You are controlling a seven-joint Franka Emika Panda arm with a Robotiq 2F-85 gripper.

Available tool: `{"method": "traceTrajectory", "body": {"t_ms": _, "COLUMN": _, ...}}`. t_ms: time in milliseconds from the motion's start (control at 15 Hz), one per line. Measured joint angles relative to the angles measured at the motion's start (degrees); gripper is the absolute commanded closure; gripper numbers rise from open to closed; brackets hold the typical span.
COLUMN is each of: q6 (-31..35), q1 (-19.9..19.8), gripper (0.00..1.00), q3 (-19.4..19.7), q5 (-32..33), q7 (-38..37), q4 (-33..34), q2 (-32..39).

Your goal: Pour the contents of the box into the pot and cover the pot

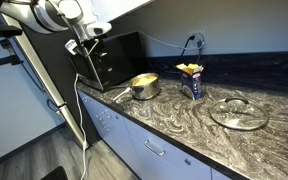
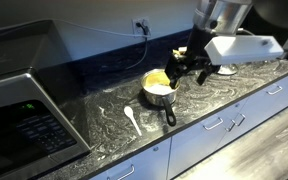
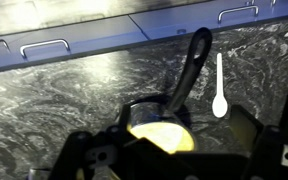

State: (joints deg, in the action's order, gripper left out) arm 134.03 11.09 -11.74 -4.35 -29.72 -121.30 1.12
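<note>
At far left in an exterior view the gripper is held high; then the pot with the contents inside, the box upright beside it, the lid flat further right. Pouring is judged done; covering is next, so the lid's knob must be reached and gripped. Jaws spread and empty above the pot are shown best by the wrist view, along with a spoon missed in that exterior view; no lid is seen there.
</note>
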Motion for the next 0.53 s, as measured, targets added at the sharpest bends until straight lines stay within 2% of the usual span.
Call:
{"method": "traceTrajectory", "body": {"t_ms": 333, "q6": 8.37, "q1": 2.42, "gripper": 0.0, "q3": -1.99, "q5": -2.09, "q7": 12.13, "q4": 6.37, "q2": 8.54}}
{"method": "traceTrajectory", "body": {"t_ms": 533, "q6": 9.56, "q1": 2.99, "gripper": 0.0, "q3": -3.3, "q5": -5.89, "q7": 17.23, "q4": 11.29, "q2": 14.5}}
